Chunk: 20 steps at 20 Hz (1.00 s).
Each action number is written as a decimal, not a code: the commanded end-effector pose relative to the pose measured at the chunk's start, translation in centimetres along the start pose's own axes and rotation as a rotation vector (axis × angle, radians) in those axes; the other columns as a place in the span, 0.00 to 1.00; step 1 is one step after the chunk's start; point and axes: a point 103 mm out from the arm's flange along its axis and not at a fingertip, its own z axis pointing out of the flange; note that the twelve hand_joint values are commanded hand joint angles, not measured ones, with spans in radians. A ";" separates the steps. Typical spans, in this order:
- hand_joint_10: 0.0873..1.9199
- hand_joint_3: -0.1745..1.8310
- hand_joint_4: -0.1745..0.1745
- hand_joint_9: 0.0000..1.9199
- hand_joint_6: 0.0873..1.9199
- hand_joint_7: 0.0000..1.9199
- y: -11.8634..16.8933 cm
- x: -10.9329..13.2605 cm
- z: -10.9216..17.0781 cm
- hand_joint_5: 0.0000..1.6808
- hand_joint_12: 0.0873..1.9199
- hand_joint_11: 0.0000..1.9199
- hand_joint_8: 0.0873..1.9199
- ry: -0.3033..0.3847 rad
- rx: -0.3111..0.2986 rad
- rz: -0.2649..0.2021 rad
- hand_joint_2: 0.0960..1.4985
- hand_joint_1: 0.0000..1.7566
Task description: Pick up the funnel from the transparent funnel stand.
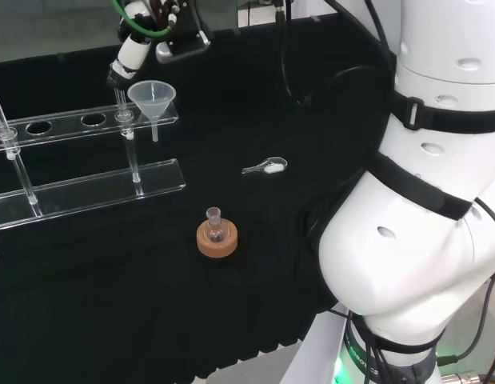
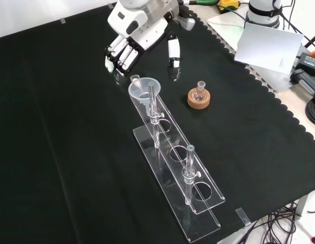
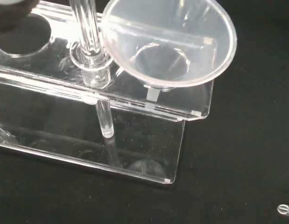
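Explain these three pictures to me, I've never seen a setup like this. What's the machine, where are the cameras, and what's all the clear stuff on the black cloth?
The machine is a white robot arm with a black and white hand shaped much like a person's. One camera looks over the arm from behind, so the big white shapes on that view's right are the arm itself. A second looks down from the front. A third sits at the wrist and sees things very close.

On the black cloth stands a clear funnel stand, a long shelf with round holes on thin posts. A clear funnel sits in the hole at one end. Nearby, a small glass flask rests on a cork ring, and a small clear scoop lies on the cloth.

The hand holds nothing. It hovers by the funnel with relaxed fingers.
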 end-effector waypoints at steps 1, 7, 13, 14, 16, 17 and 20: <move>0.30 0.09 0.47 0.00 0.00 0.12 0.6 1.9 0.3 0.10 0.20 0.00 0.23 -0.094 0.073 -0.018 0.41 0.37; 0.33 0.09 0.46 0.00 0.00 0.11 0.9 0.1 2.4 0.08 0.15 0.00 0.24 -0.036 0.116 0.048 0.41 0.37; 0.35 0.09 0.45 0.00 0.00 0.12 0.2 -1.1 3.1 0.07 0.14 0.00 0.24 -0.047 0.140 0.062 0.42 0.37; 0.35 0.09 0.45 0.00 0.00 0.12 0.2 -0.9 3.2 0.07 0.14 0.00 0.24 -0.046 0.140 0.062 0.42 0.37; 0.35 0.10 0.45 0.00 0.00 0.12 0.2 -0.9 3.6 0.06 0.14 0.00 0.24 -0.049 0.147 0.062 0.42 0.37; 0.36 0.10 0.45 0.00 0.00 0.12 0.0 -1.3 3.8 0.06 0.14 0.00 0.24 -0.050 0.148 0.061 0.42 0.37; 0.36 0.10 0.45 0.00 0.00 0.11 1.1 2.3 3.2 0.06 0.14 0.00 0.24 -0.079 0.161 0.073 0.42 0.37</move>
